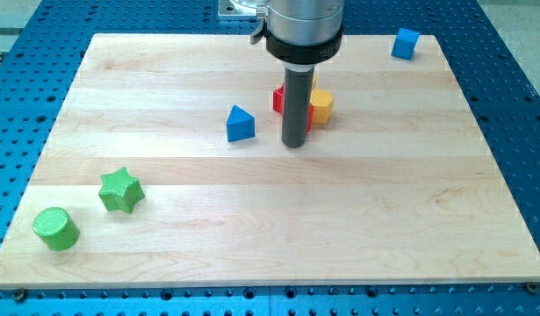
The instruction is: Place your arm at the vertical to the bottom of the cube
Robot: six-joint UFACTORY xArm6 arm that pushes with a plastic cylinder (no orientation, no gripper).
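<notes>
A blue cube [406, 43] sits at the view's top right corner of the wooden board [270, 219]. My tip [294, 144] rests near the board's upper middle, far to the left of and below the cube. Just above the tip the rod hides part of a red block [277, 99] and touches or nearly touches a yellow block [321, 105] on its right. A blue triangular block [240, 124] lies to the left of the tip.
A green star [120, 190] and a green cylinder [56, 228] lie at the view's lower left. The board rests on a blue perforated table [524, 132].
</notes>
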